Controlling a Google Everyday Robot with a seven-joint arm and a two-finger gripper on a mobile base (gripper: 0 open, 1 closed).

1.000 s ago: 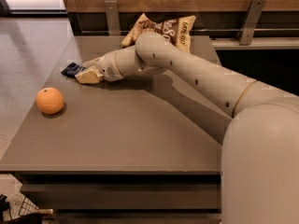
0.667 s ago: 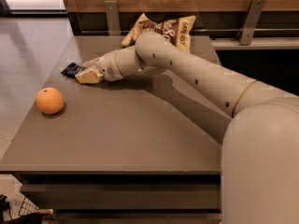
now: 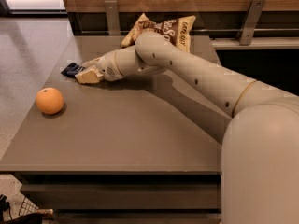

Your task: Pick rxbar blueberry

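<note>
The rxbar blueberry [image 3: 71,69] is a small flat dark navy wrapper lying at the table's left edge, partly covered by the gripper. My gripper [image 3: 85,73] reaches in from the right, low over the table, with its tan fingers over the bar's right end. An orange [image 3: 49,100] sits on the table to the front left of the gripper, apart from it.
A large tan-and-brown chip bag [image 3: 163,28] leans at the back of the brown table [image 3: 121,134], behind my arm. A wooden wall with metal brackets [image 3: 111,13] runs along the far side. The table's left edge drops to a tiled floor.
</note>
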